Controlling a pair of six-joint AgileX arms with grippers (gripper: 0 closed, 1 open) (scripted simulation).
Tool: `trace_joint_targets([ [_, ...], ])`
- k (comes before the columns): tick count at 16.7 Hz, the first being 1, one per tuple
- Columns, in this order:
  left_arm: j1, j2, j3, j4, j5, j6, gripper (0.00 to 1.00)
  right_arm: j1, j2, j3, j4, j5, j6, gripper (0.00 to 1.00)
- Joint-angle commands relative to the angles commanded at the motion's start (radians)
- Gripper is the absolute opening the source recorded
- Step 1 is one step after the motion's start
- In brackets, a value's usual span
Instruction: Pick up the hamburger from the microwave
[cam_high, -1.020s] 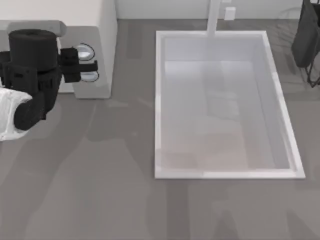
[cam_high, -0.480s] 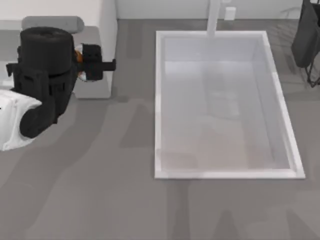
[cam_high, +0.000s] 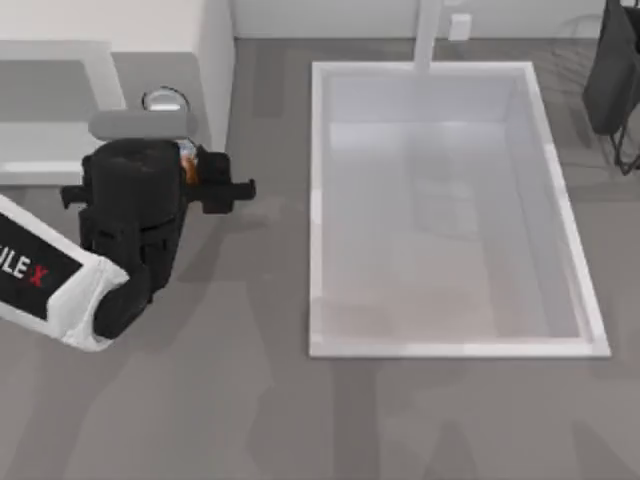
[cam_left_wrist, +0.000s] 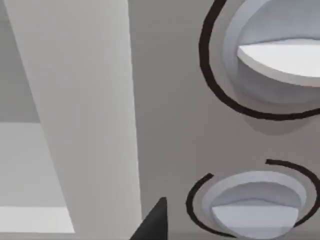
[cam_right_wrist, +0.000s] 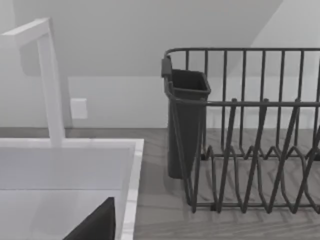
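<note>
Hamburger (cam_high: 187, 168) shows as an orange sliver pinched in the left gripper (cam_high: 205, 180), just off the microwave (cam_high: 160, 70) front by the knobs (cam_high: 163, 100), so it looks lifted clear. Right gripper (cam_right_wrist: 95, 225) parked near sink (cam_high: 318, 200); fingers unclear.

Our left wrist camera looks close at the microwave's control panel (cam_left_wrist: 165, 115), grey, with a white frame strip (cam_left_wrist: 85, 110) running beside it. We see two round silver-blue knobs, one (cam_left_wrist: 272, 55) above the other (cam_left_wrist: 255, 207), each ringed by a dark line. A dark fingertip (cam_left_wrist: 155, 225) pokes in near the lower knob.
</note>
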Motion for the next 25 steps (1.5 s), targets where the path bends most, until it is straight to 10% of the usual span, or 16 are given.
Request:
trace_joint_targets([
  [10,-0.009,0.148,-0.063,0.21,0.01,0.0,0.0,0.0,0.0,0.0,0.0,0.0,0.0,1.0],
  [23,-0.009,0.148,-0.063,0.21,0.01,0.0,0.98,0.0,0.0,0.0,0.0,0.0,0.0,1.0],
  [25,-0.009,0.148,-0.063,0.21,0.01,0.0,1.0,0.0,0.0,0.0,0.0,0.0,0.0,1.0],
])
